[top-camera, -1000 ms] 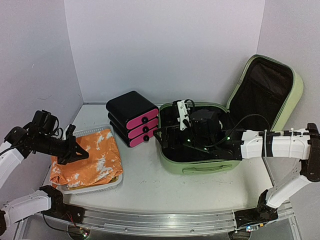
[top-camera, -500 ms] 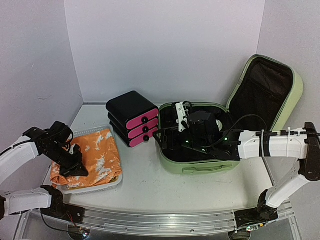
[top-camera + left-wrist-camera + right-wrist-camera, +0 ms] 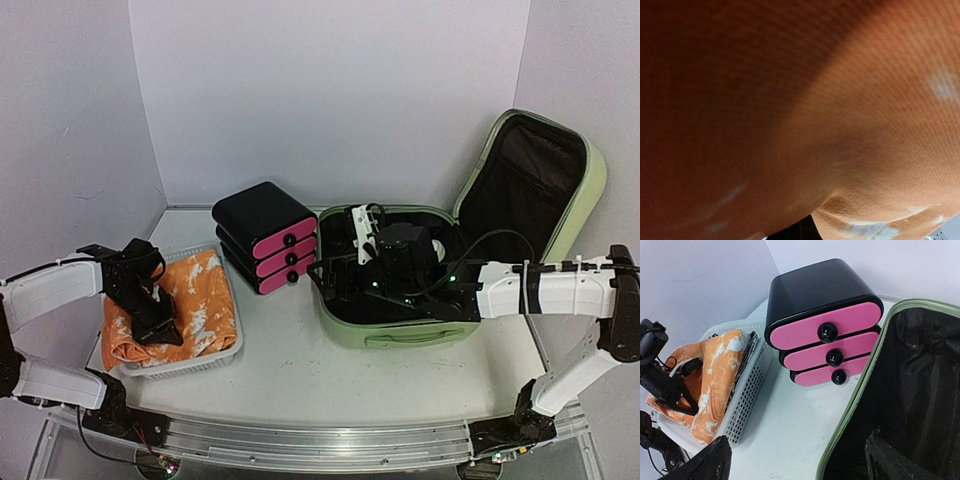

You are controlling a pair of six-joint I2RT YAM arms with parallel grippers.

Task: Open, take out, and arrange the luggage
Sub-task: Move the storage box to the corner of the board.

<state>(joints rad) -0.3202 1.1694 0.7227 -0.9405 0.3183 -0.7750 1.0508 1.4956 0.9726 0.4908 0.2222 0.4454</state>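
Observation:
The light-green luggage (image 3: 400, 332) lies open on the right of the table, its lid (image 3: 585, 190) standing up and the black lining showing. My right gripper (image 3: 322, 274) hovers open at its left rim (image 3: 860, 390). One finger (image 3: 715, 460) is outside the shell, the other (image 3: 890, 460) is over the lining, and the rim is between them. My left gripper (image 3: 156, 326) is shut and pressed down onto the orange and white cloth (image 3: 205, 300) in the white basket (image 3: 200, 360). Orange cloth (image 3: 865, 100) fills the left wrist view and hides the fingers.
A black drawer box with three pink fronts (image 3: 265, 235) stands between the basket and the luggage, close to the luggage's left rim (image 3: 825, 305). The perforated basket wall (image 3: 747, 390) is left of a bare strip of table. Grey walls close in behind and at both sides.
My left arm has swung in from the far left and down onto the cloth in the basket. The right arm has shifted very little, its jaws staying wide.

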